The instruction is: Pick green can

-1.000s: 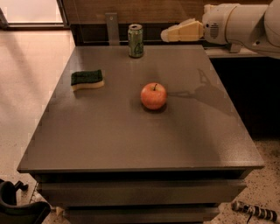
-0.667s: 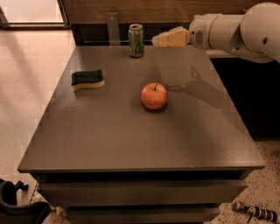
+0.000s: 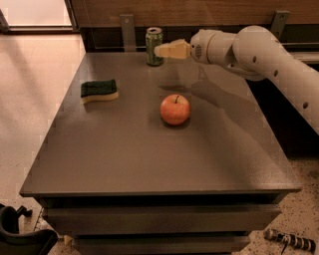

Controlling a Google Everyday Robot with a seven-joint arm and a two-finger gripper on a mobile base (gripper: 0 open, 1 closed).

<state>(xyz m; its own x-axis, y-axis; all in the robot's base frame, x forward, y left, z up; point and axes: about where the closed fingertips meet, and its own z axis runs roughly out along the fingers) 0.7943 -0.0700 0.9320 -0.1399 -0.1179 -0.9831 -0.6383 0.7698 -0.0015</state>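
The green can (image 3: 154, 46) stands upright at the far edge of the grey table (image 3: 124, 154), pale green with a silver rim. My gripper (image 3: 160, 50) reaches in from the right on a white arm (image 3: 259, 55), its cream fingertips just right of the can and about level with its middle, close to or touching it.
A red apple (image 3: 175, 109) sits near the table's middle, in front of the gripper. A green-topped yellow sponge (image 3: 99, 91) lies at the left. A wooden wall (image 3: 199, 12) runs behind the table. Tiled floor lies to the left.
My arm has swept left across the back of the table, bringing the gripper from the far right up beside the green can. The can, apple and sponge have not moved.
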